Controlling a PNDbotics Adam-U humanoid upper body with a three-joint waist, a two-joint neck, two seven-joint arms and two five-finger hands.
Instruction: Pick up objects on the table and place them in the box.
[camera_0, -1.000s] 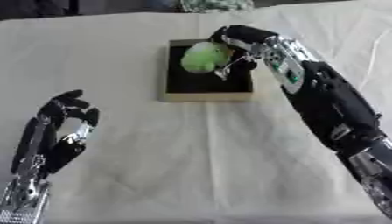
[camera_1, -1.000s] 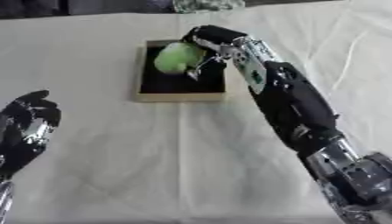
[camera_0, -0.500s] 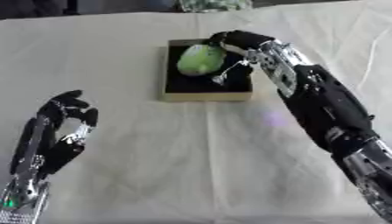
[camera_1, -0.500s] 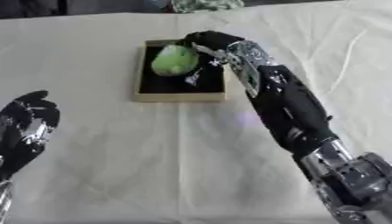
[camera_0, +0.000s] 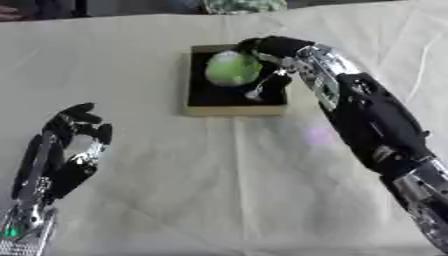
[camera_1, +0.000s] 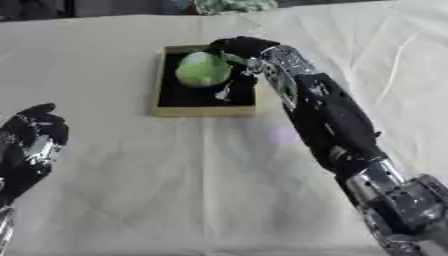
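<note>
Leftmost, the left hand (camera_0: 61, 150) sits idle at the lower left above the cream tablecloth (camera_0: 219, 190), palm toward the camera, fingers curled toward the thumb in a loose C, holding nothing. It is well apart from the other items.

Up and to the right of it lies the box (camera_0: 197, 80): shallow, square, tan rim, black inside, resting flat on the cloth.

Over the box's far half is a round pale-green object (camera_0: 231, 68), possibly a fruit; cannot tell whether it rests on the black floor or is just above it.

Right hand (camera_0: 267, 50) reaches over the box from the right, fingers curled round the green object's top and right side. Its thin pale thumb reaches down below the hand, inside the box.

Forearm runs from the hand down to the lower right corner.
</note>
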